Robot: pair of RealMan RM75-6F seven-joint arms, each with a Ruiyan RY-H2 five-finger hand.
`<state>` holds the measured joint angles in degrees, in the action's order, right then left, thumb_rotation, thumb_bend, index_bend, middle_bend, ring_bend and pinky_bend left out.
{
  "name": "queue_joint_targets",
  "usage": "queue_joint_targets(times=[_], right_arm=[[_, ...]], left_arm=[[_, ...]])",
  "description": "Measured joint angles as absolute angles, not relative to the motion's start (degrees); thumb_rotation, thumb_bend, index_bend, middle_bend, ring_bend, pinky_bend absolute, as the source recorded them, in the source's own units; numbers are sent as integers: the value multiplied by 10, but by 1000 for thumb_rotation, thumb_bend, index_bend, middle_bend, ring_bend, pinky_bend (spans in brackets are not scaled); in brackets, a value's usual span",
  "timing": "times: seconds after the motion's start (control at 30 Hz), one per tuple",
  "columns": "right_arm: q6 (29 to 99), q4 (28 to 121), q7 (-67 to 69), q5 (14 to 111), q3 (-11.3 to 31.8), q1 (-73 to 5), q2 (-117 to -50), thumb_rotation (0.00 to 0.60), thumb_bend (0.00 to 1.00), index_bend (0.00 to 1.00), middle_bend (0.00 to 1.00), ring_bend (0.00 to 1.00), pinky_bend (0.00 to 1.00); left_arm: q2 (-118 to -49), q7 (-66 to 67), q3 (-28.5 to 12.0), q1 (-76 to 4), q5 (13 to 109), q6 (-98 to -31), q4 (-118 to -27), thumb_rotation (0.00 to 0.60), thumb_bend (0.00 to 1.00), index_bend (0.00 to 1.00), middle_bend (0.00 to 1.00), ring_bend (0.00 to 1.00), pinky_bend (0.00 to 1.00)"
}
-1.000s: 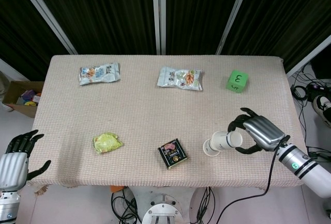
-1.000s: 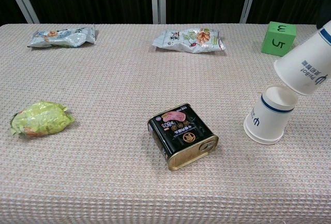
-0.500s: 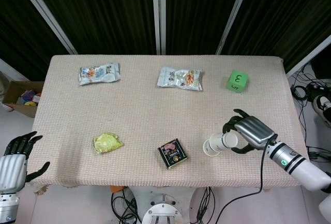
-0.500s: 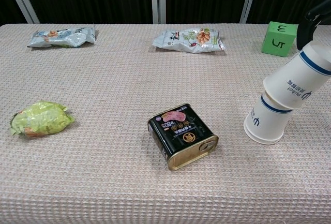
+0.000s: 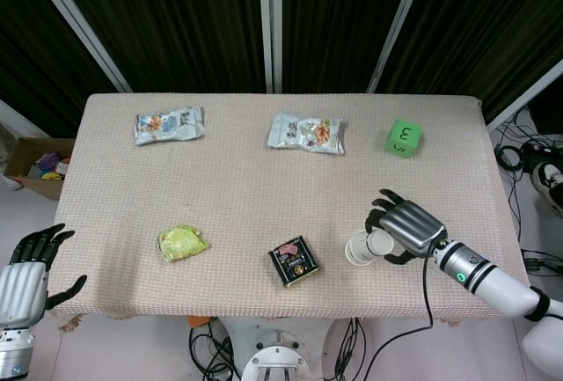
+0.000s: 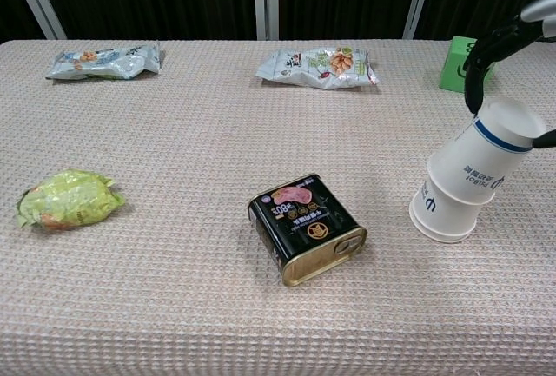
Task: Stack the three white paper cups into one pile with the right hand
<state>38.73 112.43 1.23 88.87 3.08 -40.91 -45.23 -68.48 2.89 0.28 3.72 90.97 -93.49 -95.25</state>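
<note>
A white paper cup with a blue band [image 6: 439,211] stands upside down on the table near the front right. A second white cup [image 6: 479,155], also upside down and tilted, sits over its top. My right hand [image 5: 406,230] grips this upper cup; its dark fingers [image 6: 486,46] curl over the cup's base in the chest view. In the head view the two cups [image 5: 362,247] show as one short pile at the hand's left. I can make out only two cups. My left hand [image 5: 26,267] hangs off the table's front left corner, fingers apart and holding nothing.
A black tin can [image 6: 306,228] lies left of the cups. A yellow-green packet [image 6: 65,200] sits at the front left. Two snack bags [image 6: 104,60] [image 6: 317,66] lie along the back. A green cube [image 5: 403,138] stands at the back right, behind the hand.
My right hand has carried the tilted cup down and to the left, from hanging apart to sitting over the standing cup. The left hand has stayed put.
</note>
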Motion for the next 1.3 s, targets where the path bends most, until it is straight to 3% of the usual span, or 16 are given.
queue_joint_targets(times=[0.13, 0.23, 0.4, 0.67, 1.03, 1.3], right_arm=[[400, 1117, -69, 886, 23, -399, -475, 600, 239, 41, 62, 0, 0], [417, 1110, -134, 877, 14, -384, -508, 600, 238, 1, 17, 0, 0], [459, 1086, -182, 870, -4, -353, -558, 600, 232, 0, 3, 0, 0], [545, 1059, -139, 870, -5, -311, -576, 600, 228, 0, 8, 0, 0], [798, 958, -23, 877, 8, -174, -622, 600, 226, 0, 20, 0, 0], [898, 863, 68, 885, -14, -75, -672, 600, 226, 0, 19, 0, 0]], left_arm=[[-687, 21, 3, 38, 906, -933, -947, 600, 189, 220, 151, 131, 145], [-688, 17, 3, 37, 905, -933, -944, 600, 189, 220, 151, 131, 145], [-690, 16, 2, 34, 911, -934, -941, 600, 189, 219, 152, 131, 145], [-703, 21, -6, 29, 914, -937, -927, 600, 190, 219, 152, 131, 145], [-724, 60, -21, 9, 904, -920, -917, 600, 190, 219, 151, 131, 145], [-726, 78, -21, 1, 904, -913, -922, 600, 189, 220, 151, 131, 145]])
